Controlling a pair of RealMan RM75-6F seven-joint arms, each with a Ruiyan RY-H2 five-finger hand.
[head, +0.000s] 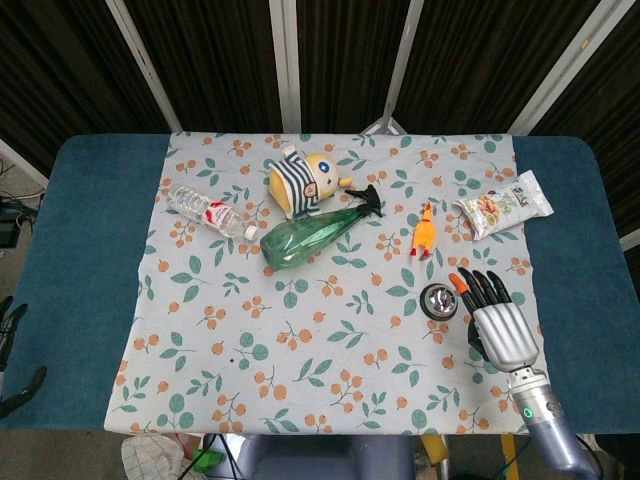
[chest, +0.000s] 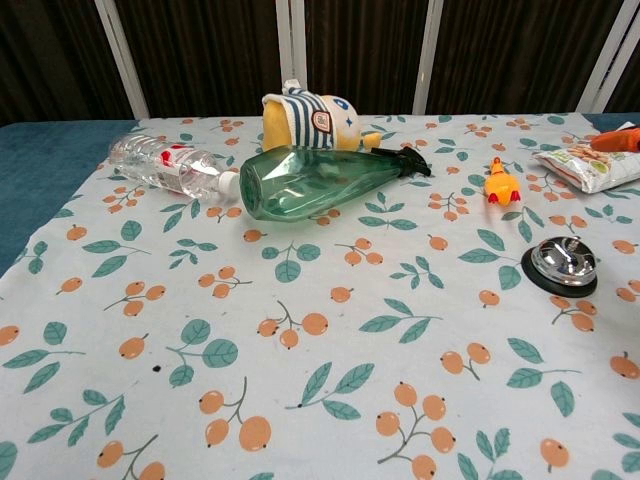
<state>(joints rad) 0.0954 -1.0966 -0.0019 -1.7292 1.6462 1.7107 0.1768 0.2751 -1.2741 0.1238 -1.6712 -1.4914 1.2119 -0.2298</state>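
Floral-printed cloth (head: 200, 330) covers my blue table. Right hand (head: 497, 322) hovers empty, fingers spread, just right of the round silver call bell (head: 439, 299). Beyond it, snack pouch (head: 502, 205): lettering unreadable.

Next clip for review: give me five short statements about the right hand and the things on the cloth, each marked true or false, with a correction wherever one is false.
1. The right hand holds nothing, its fingers spread. True.
2. The right hand presses down on the call bell. False: it hovers just to the right of the bell, and no touch shows.
3. The green spray bottle stands upright. False: it lies on its side on the floral cloth.
4. The striped plush toy lies beside the spray bottle's nozzle end. True.
5. The snack packet lies at the cloth's left edge. False: it lies near the right edge; the clear water bottle is on the left.
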